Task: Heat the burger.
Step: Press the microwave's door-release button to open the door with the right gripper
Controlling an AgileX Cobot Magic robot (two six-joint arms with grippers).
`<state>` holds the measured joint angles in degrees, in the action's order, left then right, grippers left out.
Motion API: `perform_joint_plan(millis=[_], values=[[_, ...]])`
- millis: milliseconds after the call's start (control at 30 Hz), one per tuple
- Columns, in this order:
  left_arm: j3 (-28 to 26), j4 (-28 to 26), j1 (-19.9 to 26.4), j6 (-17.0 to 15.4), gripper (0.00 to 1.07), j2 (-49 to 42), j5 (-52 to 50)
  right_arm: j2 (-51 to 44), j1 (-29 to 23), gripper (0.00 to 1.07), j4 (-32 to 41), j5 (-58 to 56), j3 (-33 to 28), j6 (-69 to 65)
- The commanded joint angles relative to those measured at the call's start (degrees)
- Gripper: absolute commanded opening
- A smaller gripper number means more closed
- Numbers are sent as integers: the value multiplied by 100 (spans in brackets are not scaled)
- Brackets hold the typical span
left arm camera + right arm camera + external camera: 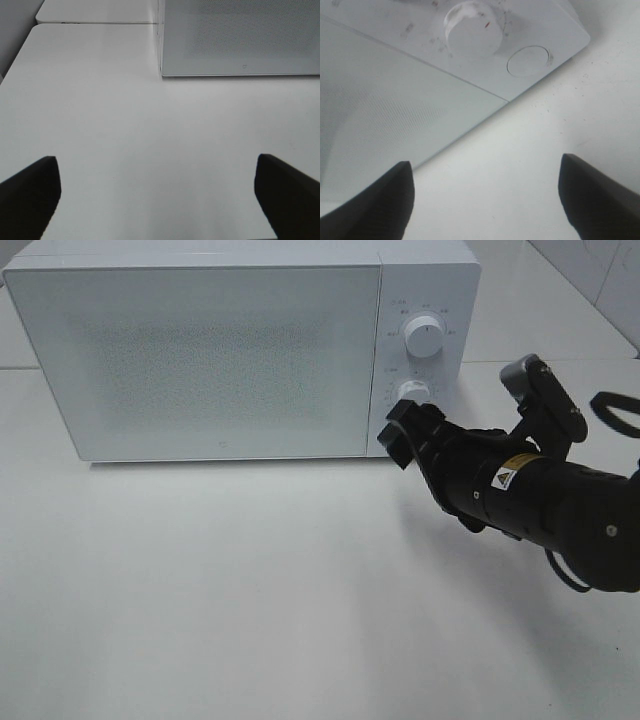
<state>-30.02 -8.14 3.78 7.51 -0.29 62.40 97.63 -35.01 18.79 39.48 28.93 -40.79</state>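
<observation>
The burger is not in view. The white microwave (200, 350) stands at the back of the table with its door shut, and nothing shows through the frosted door. My right gripper (402, 432) is open and empty, close in front of the control panel's lower corner, just under the lower knob (412, 392). In the right wrist view, the open gripper (485, 200) faces that knob (472, 27) and a round button (527, 61) beside the door edge. My left gripper (157, 200) is open and empty above the bare table, with the microwave's left front corner (165, 70) ahead of it.
An upper knob (424, 340) sits above the lower one. The white table (250, 590) stretches in front of the microwave. A second table surface (95, 12) adjoins at the back. A black cable (615, 410) loops at the right edge.
</observation>
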Motion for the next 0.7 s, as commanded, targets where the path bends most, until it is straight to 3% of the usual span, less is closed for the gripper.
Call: perform_joint_plan(millis=[33,67,167,233,333,467,633,700], values=[[0,-17,11,-11,98,-109,-74,-602,23,75,-63,-1071,6,1696],[0,-17,11,-11,98,-109,-74,-865,23,75,-63,-1467,6,2338],[0,-17,11,-11,98,-109,-74,-974,23,75,-63,-1621,6,2578],[0,-17,11,-11,98,-109,-74,-1415,23,75,-69,-2550,138,3787],[0,-17,11,-11,98,-109,-74,-1639,23,75,-103,-3426,292,4458],[0,-17,11,-11,98,-109,-74,-1828,23,75,-275,-4440,504,4853],[0,-17,11,-11,98,-109,-74,-2177,23,75,-848,-6537,922,4836],[0,-17,11,-11,98,-109,-74,-2252,23,75,-877,-6761,957,4836]])
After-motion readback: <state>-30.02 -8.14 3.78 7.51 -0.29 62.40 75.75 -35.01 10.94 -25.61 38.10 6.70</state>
